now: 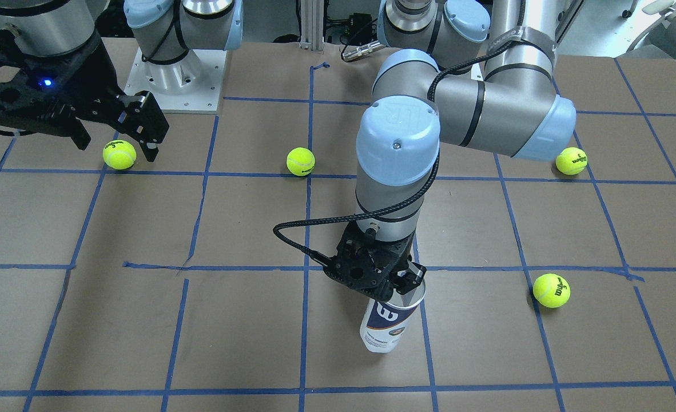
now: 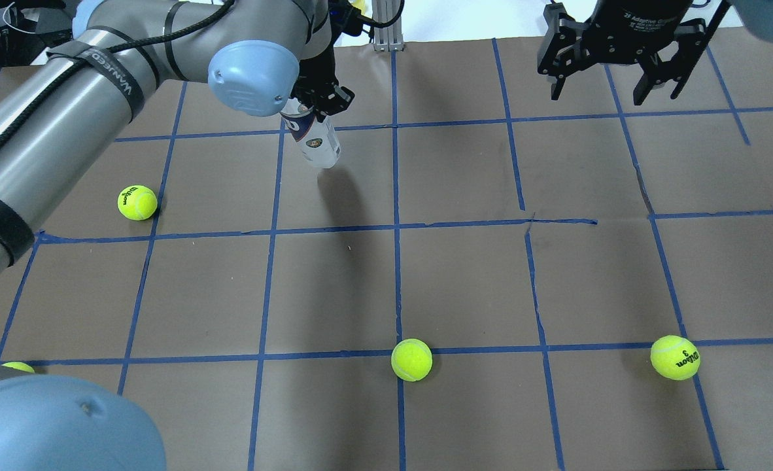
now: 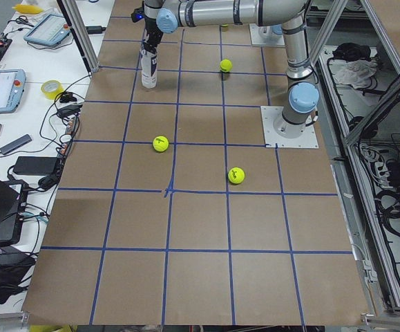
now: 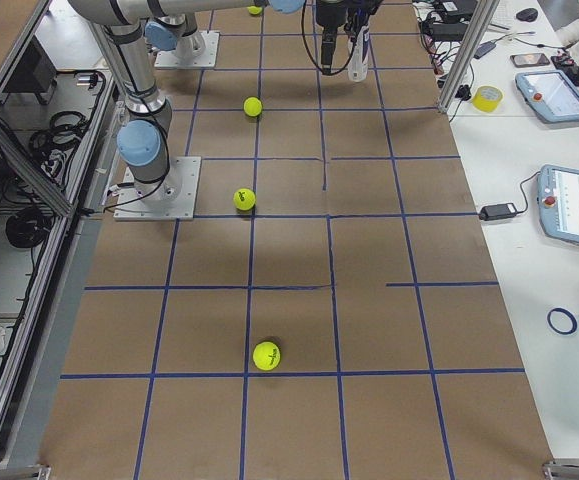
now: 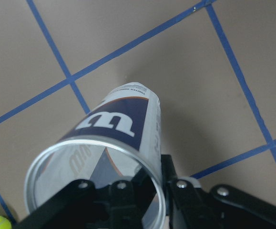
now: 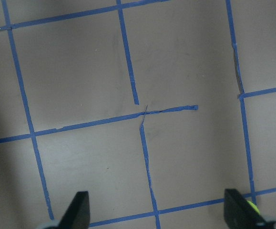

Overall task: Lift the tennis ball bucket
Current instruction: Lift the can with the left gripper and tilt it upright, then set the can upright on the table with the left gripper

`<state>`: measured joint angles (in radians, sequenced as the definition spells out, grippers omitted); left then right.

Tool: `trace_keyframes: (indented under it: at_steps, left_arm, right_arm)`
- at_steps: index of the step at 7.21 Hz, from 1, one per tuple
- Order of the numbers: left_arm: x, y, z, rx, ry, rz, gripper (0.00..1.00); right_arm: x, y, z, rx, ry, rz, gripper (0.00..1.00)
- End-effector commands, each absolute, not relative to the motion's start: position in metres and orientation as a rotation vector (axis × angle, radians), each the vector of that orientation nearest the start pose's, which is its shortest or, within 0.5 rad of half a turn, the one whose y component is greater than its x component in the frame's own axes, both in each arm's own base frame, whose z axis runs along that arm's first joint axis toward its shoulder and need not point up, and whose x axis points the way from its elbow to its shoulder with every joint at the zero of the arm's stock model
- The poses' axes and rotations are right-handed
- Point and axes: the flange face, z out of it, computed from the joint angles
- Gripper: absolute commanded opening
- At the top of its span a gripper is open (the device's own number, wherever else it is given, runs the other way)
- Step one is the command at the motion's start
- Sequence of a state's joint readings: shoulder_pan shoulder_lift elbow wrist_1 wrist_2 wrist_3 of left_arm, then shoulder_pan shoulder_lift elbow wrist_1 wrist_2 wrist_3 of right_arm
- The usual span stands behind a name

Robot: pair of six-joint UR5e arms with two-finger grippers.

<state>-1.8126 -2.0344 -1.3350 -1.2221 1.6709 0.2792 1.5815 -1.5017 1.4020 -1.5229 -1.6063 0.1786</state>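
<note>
The tennis ball bucket (image 1: 386,326) is a clear can with a white label and a navy band, open at the top and empty. It leans a little near the table's far middle, and I cannot tell if its base touches the paper. It also shows in the overhead view (image 2: 319,145) and the left wrist view (image 5: 123,119). My left gripper (image 1: 398,290) is shut on its top rim, one finger inside and one outside (image 5: 152,187). My right gripper (image 1: 116,140) is open and empty, high above the table (image 2: 612,91), its fingers wide apart (image 6: 158,212).
Several yellow-green tennis balls lie loose on the brown paper with its blue tape grid: one (image 1: 119,155) below the right gripper, one (image 1: 301,161) mid-table, two (image 1: 571,161) (image 1: 551,290) on the left arm's side. The arm bases stand at the near edge.
</note>
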Motion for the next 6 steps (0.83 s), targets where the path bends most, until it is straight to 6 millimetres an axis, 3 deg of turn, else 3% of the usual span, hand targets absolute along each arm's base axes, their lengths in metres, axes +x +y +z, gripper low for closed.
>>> trace_keyframes:
  at_steps: [1, 3, 4, 5, 6]
  left_arm:
    - [-0.298, -0.631, 0.359, 0.874, 2.906, -0.163, 0.00]
    - [-0.298, -0.631, 0.349, 0.860, 2.909, -0.138, 0.00]
    - [-0.298, -0.632, 0.347, 0.862, 2.907, -0.133, 0.06]
    - [-0.298, -0.632, 0.344, 0.864, 2.905, -0.128, 0.64]
    - [-0.298, -0.632, 0.343, 0.862, 2.906, -0.124, 1.00]
  right_arm:
    - [0.135, -0.523, 0.530, 0.266, 3.160, -0.083, 1.00]
    - [0.135, -0.522, 0.531, 0.266, 3.159, -0.088, 1.00]
    - [0.135, -0.523, 0.530, 0.266, 3.160, -0.083, 1.00]
    - [0.135, -0.522, 0.530, 0.266, 3.161, -0.073, 1.00]
    - [0.135, -0.522, 0.530, 0.268, 3.160, -0.076, 1.00]
